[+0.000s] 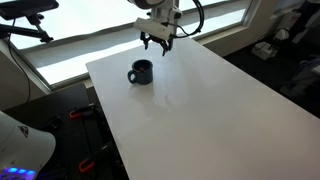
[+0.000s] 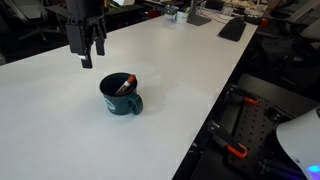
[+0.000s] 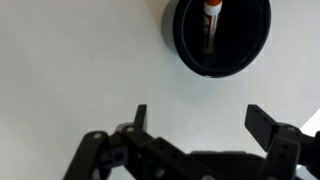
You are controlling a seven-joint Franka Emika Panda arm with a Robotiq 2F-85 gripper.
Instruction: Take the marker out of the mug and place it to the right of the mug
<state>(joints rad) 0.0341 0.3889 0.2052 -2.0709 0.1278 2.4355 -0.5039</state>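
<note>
In an exterior view, we see the pincer (image 1: 156, 41) hanging above the white counter (image 1: 200, 105), just beyond the dark mug (image 1: 141, 74). The marker is too small to make out here.

In an exterior view from closer in, the marker (image 2: 124, 86) shows as a thin red stick leaning inside the mug (image 2: 115, 102), its upper end resting near the rim. The pincer (image 2: 90, 57) is up and to one side, apart from the mug and touching nothing.

In the wrist view, the jaws stand wide and empty, so the pincer (image 3: 200, 118) is released. The marker (image 3: 211, 20), red and white with a darker lower end, lies against the mug's (image 3: 180, 45) inner wall.

We judge that nothing of the task is done: reaching in, gripping, lifting and setting down to the right all remain.
</note>
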